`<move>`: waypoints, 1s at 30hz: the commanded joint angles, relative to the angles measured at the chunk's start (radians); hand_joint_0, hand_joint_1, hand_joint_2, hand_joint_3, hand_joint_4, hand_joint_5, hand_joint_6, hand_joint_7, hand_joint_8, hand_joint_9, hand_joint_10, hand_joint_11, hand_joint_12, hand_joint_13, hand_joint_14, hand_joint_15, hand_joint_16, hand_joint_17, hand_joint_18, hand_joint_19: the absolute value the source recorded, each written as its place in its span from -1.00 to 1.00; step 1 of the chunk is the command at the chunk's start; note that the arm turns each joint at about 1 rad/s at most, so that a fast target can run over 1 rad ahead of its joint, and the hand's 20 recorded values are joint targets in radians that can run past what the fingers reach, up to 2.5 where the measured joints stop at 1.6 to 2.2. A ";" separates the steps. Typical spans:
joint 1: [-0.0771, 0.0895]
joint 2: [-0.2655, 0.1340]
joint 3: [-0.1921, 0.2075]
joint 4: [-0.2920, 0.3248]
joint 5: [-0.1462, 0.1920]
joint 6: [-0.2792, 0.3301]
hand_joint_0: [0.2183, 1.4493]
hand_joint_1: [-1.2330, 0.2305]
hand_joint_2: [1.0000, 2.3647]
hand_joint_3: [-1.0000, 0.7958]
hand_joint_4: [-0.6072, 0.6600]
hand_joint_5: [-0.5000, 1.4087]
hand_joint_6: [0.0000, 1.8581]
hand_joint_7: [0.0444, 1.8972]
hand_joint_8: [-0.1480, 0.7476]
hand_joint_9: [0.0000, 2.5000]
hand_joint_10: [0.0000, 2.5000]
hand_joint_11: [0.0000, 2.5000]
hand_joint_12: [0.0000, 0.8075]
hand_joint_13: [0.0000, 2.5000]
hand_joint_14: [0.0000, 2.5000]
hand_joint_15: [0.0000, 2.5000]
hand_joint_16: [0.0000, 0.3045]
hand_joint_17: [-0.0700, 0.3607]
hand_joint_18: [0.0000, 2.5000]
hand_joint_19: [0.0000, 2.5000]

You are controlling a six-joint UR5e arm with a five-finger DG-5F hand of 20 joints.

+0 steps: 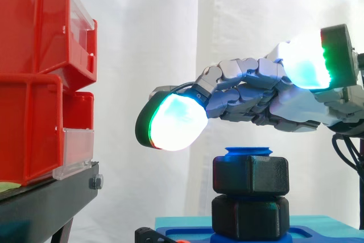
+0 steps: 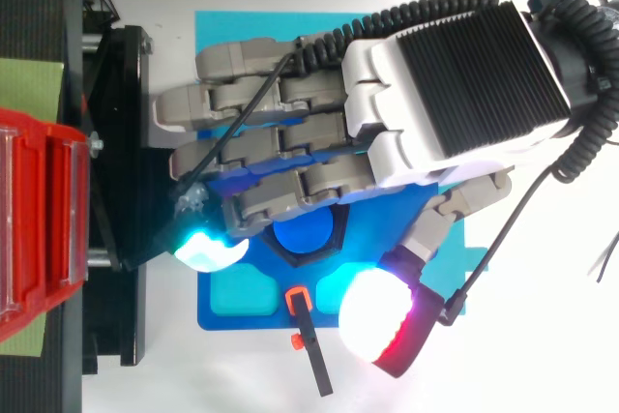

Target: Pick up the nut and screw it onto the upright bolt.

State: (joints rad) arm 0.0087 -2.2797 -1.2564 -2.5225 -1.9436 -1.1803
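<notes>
A blue upright bolt [image 1: 248,152] stands on a blue base [image 1: 187,234], its round top [image 2: 302,236] peeking out between my fingers and thumb. Two black hex nuts sit on it: an upper nut [image 1: 250,176] just under the bolt's top and a lower nut [image 1: 250,215] against the base. My hand [image 1: 256,98] hovers a little above the bolt, apart from it. Its fingers [image 2: 251,132] stretch out nearly straight toward the bins and hold nothing. The thumb pad [image 2: 377,326] glows to one side.
Red bins [image 1: 34,83] are stacked on a black stand [image 1: 45,203] at the left, close to my fingertips. The base rests on a cyan mat [image 2: 232,26]. A small black and orange tool [image 2: 309,345] lies at the base's edge.
</notes>
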 commanded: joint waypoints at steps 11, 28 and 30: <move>0.004 0.000 -0.011 0.033 -0.014 -0.036 -0.62 0.55 -1.00 -0.44 0.24 -0.54 -0.46 -0.34 -0.35 -0.52 -1.00 -1.00 -0.32 -0.91 -1.00 -1.00 -0.76 -0.29 -1.00 -1.00; 0.004 -0.001 -0.090 0.122 -0.014 -0.036 -0.61 0.52 -1.00 -0.44 0.22 -0.53 -0.46 -0.33 -0.38 -0.47 -1.00 -1.00 -0.37 -0.84 -1.00 -1.00 -0.79 -0.34 -1.00 -1.00; 0.004 -0.001 -0.092 0.128 -0.015 -0.036 -0.61 0.52 -1.00 -0.44 0.23 -0.53 -0.46 -0.32 -0.38 -0.45 -1.00 -1.00 -0.39 -0.83 -1.00 -1.00 -0.80 -0.36 -1.00 -1.00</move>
State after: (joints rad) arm 0.0123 -2.2805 -1.3431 -2.4092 -1.9567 -1.2165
